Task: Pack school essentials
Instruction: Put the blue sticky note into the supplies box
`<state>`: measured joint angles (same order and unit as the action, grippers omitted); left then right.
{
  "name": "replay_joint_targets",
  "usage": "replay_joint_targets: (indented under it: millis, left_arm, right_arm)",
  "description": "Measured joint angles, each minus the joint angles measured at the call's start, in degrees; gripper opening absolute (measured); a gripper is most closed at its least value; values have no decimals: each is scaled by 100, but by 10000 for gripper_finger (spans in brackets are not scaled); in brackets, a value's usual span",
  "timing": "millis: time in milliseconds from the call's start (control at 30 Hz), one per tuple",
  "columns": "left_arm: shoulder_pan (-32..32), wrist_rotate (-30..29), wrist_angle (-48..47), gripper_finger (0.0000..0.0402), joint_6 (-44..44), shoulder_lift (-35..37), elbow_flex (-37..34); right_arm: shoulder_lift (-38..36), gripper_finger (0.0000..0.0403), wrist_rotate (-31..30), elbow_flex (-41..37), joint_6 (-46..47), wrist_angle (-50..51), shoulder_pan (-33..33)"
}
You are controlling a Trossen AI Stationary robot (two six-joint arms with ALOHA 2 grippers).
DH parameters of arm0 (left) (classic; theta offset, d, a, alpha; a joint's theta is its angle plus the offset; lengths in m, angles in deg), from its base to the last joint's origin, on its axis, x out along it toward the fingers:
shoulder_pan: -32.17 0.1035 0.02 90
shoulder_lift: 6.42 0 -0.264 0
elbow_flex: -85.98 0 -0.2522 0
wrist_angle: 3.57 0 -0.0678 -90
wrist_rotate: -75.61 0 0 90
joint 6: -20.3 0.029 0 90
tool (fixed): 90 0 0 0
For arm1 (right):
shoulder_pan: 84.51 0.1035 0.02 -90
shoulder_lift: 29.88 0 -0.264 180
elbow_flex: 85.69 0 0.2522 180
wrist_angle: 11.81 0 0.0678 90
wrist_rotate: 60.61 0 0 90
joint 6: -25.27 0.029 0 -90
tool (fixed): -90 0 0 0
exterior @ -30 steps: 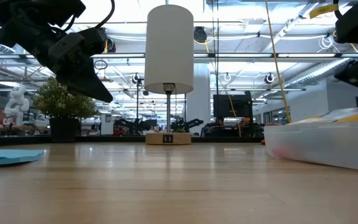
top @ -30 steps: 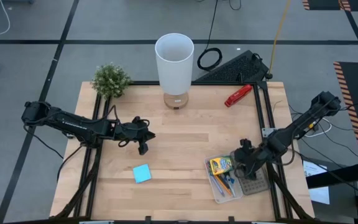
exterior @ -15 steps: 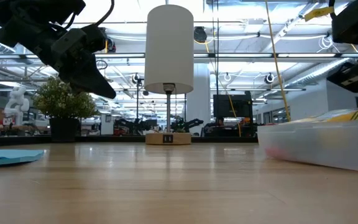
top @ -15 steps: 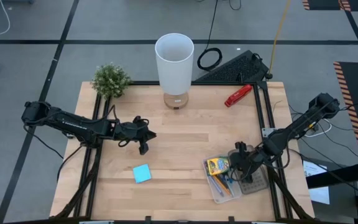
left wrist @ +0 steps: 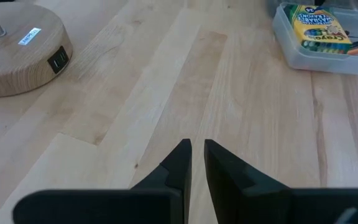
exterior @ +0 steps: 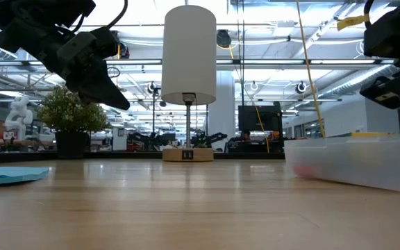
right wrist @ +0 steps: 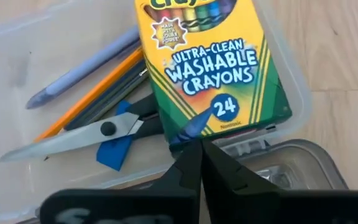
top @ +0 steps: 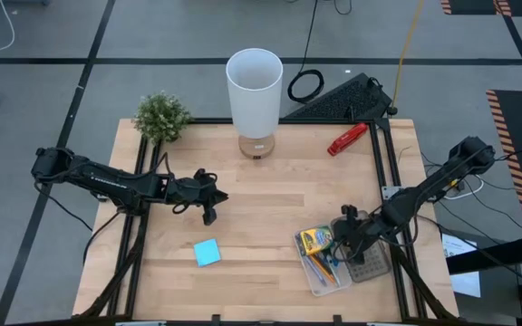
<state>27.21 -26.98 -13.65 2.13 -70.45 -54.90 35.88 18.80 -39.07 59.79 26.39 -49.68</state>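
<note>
A clear plastic box (top: 326, 272) stands at the table's near right. In it lie the yellow-green crayon box (right wrist: 207, 68), scissors (right wrist: 73, 140), an orange pencil (right wrist: 89, 99), a grey-blue pen (right wrist: 79, 71) and a small blue piece (right wrist: 114, 152). My right gripper (right wrist: 199, 152) is shut at the crayon box's near end, over the box's right wall. The box's lid (top: 371, 263) lies on the table right of the box. A blue sticky-note pad (top: 207, 252) lies flat at the near left. My left gripper (top: 209, 214) hovers slightly open and holding nothing, above the wood beyond the pad. My right gripper's shut fingertips (right wrist: 191, 155) meet the crayon box's bottom end (right wrist: 188, 134), where it lies by the clear box's right wall. They come from the table's right, slanting down. The crayon box lies flat on the pens and scissors. The fingers hide the exact spot of touch.
A white lamp (top: 254, 91) on a wooden base stands at the far middle. A small green plant (top: 161, 118) is at the far left corner and a red stapler-like tool (top: 346, 139) at the far right. Bare wood lies across the table's middle.
My right gripper has moved toward the table's left with its fingers closing from half open. The clear box has slid a little to the left along the table. The crayon box, which stuck up above the box's rim, has sunk level into it.
</note>
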Motion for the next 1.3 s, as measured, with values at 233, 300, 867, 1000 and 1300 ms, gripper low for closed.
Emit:
replay_joint_targets:
  millis: [233,300,867,1000,1300]
  left_arm:
    - [-233,-8,-8,47,-303,0,0]
    - [-543,-12,-56,47,-497,-4,-3]
    - [-3450,-922,-2251,47,-2632,-884,1106]
    - [-3804,-668,-2345,47,-3199,-1087,1106]
    - [-4319,-722,-2860,46,-4467,-1724,1086]
  right_arm:
    - [-512,1,-170,108,31,-1,6]
    - [-665,1,-436,120,-56,-57,9]
    - [-437,0,-1738,122,-2017,-2755,-273]
    - [185,0,-970,125,-2395,-3788,-599]
    - [2401,0,437,1585,-3333,-4310,-1359]
